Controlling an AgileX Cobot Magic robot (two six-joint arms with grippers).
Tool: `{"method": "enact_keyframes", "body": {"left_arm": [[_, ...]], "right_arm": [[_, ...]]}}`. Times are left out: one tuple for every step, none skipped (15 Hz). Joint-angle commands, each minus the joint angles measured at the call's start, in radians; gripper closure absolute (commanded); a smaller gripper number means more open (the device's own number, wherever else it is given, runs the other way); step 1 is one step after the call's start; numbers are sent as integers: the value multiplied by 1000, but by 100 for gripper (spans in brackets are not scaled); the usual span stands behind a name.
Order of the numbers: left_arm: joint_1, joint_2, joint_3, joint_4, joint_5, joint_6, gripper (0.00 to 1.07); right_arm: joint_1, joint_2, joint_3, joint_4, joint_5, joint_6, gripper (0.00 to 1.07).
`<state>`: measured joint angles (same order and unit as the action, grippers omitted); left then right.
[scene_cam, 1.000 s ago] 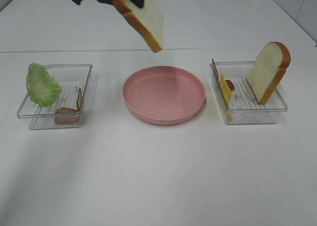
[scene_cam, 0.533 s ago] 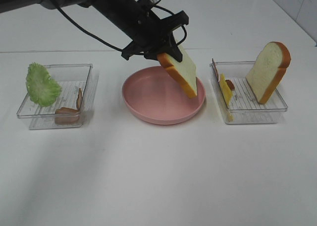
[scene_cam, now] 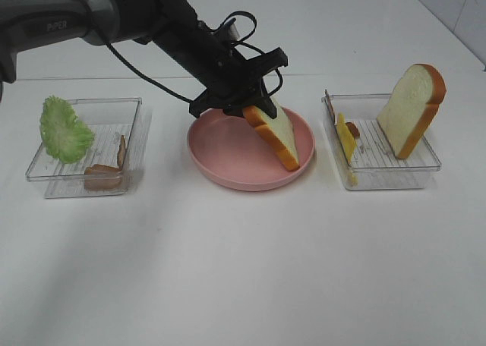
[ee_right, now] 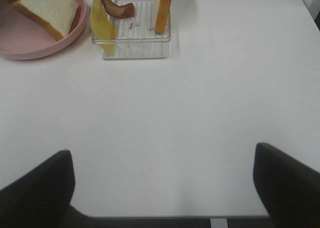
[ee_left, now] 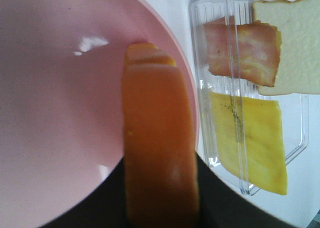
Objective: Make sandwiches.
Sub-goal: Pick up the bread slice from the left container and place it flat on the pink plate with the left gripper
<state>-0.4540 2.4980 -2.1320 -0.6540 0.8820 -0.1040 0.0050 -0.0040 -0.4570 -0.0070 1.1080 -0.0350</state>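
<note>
A toy bread slice (scene_cam: 279, 136) with orange-brown crust hangs tilted over the pink plate (scene_cam: 224, 155), its lower corner touching the plate's right side. My left gripper (scene_cam: 254, 111) is shut on the slice's upper edge. The left wrist view shows the crust (ee_left: 157, 153) edge-on above the plate (ee_left: 60, 113). A second bread slice (scene_cam: 411, 109) leans upright in the right tray (scene_cam: 395, 175), beside yellow cheese (scene_cam: 346, 139) and bacon (scene_cam: 352, 128). My right gripper (ee_right: 162, 188) is open over bare table, out of the exterior high view.
The left clear tray (scene_cam: 57, 183) holds a green lettuce leaf (scene_cam: 64, 130) and brown bacon strips (scene_cam: 102, 175). My left arm (scene_cam: 137, 16) stretches from the back left across to the plate. White table surrounds the trays.
My left arm has come down from high at the back with the bread slice. The slice has been lowered from mid-air to the plate's right side.
</note>
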Motion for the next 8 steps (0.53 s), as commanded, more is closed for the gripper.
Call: {"method": "enact_keyframes", "body": {"left_arm": [[-8,3,-1,-4,-18,-6,103],[-8,4,-1,-4,-28,-12,103],[-8,4,-1,-4,-42,-18,99],[-8,4,-1,-1,-41,-18,91],[-8,4,-1,6,-36,-18,80],[-8,4,-1,5,-34,-18,72],[-8,4,-1,8,-33,-18,59],[-8,4,-1,8,-28,-23,46]], "right_arm": [[-4,-29,3,0,-4,-6,13],[-4,-29,3,0,-4,-6,13],[-4,-29,3,0,-4,-6,13],[-4,-29,3,0,-4,-6,13],[-4,-29,3,0,-4,-6,13],[-4,-29,3,0,-4,-6,13],[-4,-29,3,0,-4,-6,13],[-4,-29,3,0,-4,-6,13]]}}
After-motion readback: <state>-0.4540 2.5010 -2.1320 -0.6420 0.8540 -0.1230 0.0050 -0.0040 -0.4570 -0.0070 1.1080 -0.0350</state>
